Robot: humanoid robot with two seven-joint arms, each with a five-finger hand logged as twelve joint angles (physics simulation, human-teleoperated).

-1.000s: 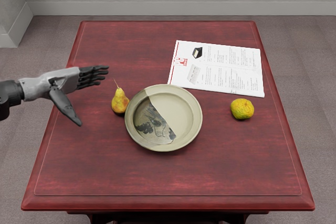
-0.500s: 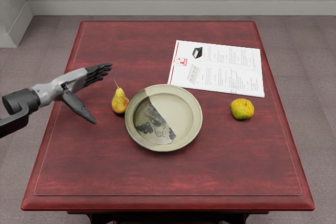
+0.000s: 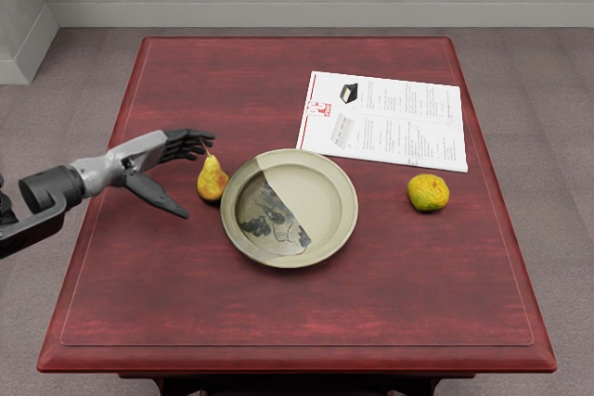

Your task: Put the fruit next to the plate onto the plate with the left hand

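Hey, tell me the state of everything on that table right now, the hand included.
left hand: open, fingers extended toward the pear, holding nothing.
pear: upright on the table, beside the plate's left rim, not grasped.
plate: flat on the table, nothing on it.
round yellow-green fruit: on the table, apart from the plate.
leaflet: lying flat behind the plate.

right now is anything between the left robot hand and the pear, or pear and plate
Nothing visible: the open left robot hand is just left of the pear, which stands beside the plate.
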